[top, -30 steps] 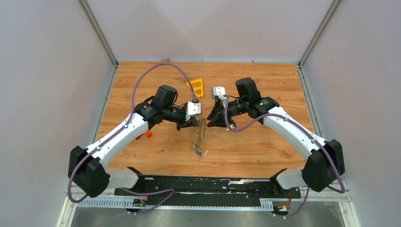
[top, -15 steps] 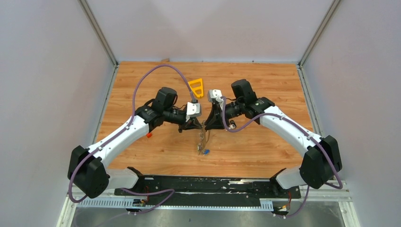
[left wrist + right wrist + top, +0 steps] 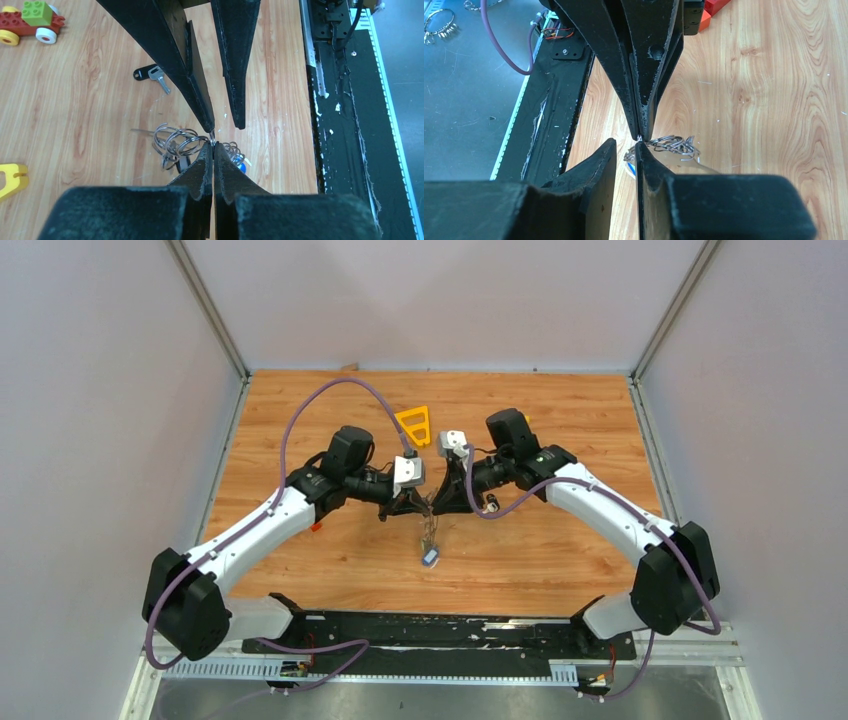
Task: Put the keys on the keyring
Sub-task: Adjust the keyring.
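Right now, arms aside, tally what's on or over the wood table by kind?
Ring-and-key bundle, pinched by left gripper: 1
Loose black-tagged key: 1
Yellow triangle frame: 1
Toy block car: 1
Red block piece, mostly hidden: 1
Total: 5

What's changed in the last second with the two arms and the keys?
The right gripper swung left to meet the left gripper, its jaws apart. The keys shifted slightly right. The left gripper stayed clamped on the keyring; the yellow triangle stayed put.
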Controlling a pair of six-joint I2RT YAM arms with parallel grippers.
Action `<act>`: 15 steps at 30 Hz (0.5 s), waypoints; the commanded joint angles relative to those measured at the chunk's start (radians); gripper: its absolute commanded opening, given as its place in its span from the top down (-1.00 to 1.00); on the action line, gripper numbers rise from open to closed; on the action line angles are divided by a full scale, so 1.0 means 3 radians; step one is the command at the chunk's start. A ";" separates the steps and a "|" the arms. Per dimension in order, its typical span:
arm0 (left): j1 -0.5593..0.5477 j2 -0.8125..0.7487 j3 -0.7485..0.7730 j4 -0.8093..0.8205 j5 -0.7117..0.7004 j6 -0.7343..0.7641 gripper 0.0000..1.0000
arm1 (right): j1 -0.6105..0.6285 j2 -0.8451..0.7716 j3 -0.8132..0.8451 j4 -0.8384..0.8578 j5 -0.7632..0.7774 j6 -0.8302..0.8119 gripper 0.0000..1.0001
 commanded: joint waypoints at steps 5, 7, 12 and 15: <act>-0.0016 -0.0147 -0.0007 0.0289 0.0151 -0.0171 1.00 | 0.0066 0.0075 0.0055 0.0042 0.0053 -0.0117 0.59; -0.0016 -0.0164 -0.0021 0.0300 0.0147 -0.0167 1.00 | 0.0065 0.0081 0.0055 0.0042 0.0092 -0.0122 0.60; -0.0013 -0.0197 -0.0068 0.0336 0.0152 -0.0165 1.00 | 0.0063 0.0068 0.0050 0.0065 0.0163 -0.0115 0.61; -0.0016 -0.0203 -0.0094 0.0437 0.0146 -0.0257 1.00 | 0.0075 0.0073 0.0050 0.0092 0.0169 -0.0083 0.65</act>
